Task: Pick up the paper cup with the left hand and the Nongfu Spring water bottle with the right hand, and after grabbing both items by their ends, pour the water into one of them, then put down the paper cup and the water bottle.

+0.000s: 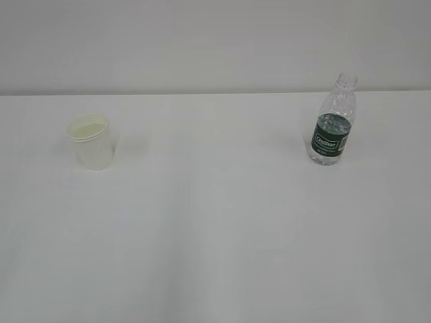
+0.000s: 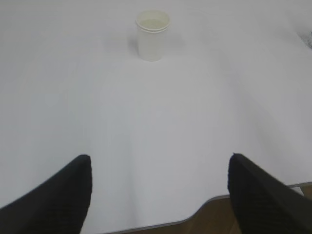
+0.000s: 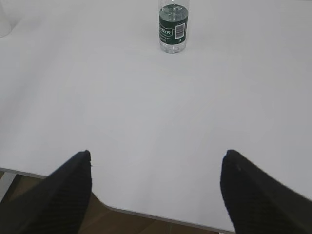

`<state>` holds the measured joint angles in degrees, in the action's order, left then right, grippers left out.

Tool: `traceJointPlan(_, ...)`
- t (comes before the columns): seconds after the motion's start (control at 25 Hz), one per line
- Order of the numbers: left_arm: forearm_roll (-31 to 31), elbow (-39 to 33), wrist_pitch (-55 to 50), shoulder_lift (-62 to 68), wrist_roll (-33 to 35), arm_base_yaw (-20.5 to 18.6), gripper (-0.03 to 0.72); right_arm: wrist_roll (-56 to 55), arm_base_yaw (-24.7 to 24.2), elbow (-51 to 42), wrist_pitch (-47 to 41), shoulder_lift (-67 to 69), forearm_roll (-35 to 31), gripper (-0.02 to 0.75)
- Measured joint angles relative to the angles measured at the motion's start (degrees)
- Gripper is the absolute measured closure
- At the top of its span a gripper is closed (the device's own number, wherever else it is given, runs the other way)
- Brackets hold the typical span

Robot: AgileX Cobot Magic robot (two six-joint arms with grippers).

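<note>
Nearest to us in the left wrist view, the left tool (image 2: pixel 158 195) has its two black fingers (image 2: pixel 58 195) spread wide apart at 7 and 5 o'clock, holding nothing and touching nothing, above the near edge of the white tabletop (image 2: pixel 156 126); that edge curves across the bottom of the frame, with brown floor showing beyond it at 5 o'clock. Our right tool (image 3: pixel 156 192) is likewise spread wide and empty, its fingers (image 3: pixel 258 195) over the near tabletop edge, which runs from 9 o'clock down toward 5 o'clock. Ahead of both tools we see bare white surface. Farther on, at 12 o'clock from the left tool, the paper cup (image 2: pixel 152 35) stands upright, well apart from the fingers. At 12 o'clock from the right tool the Nongfu Spring water bottle (image 3: pixel 173 27) stands upright, with water visible behind its green label. In the exterior view the cup (image 1: pixel 90 141) sits at 9 o'clock and the bottle (image 1: pixel 333 121) at 2 o'clock, well apart, with the tabletop's far edge meeting the pale wall (image 1: pixel 202 40) just behind them.
</note>
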<state>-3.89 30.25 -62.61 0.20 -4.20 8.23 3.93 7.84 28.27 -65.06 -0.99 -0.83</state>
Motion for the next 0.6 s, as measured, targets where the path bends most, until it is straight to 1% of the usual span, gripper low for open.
traceJointPlan(0.32, 0.0, 0.0, 0.0, 0.0, 0.0, 0.0, 0.064, 0.0, 0.0, 0.0, 0.0, 0.0, 0.0, 0.118)
traceJointPlan(0.6, 0.0, 0.0, 0.0, 0.0, 0.0, 0.0, 0.075, 0.0, 0.0, 0.0, 0.0, 0.0, 0.0, 0.146)
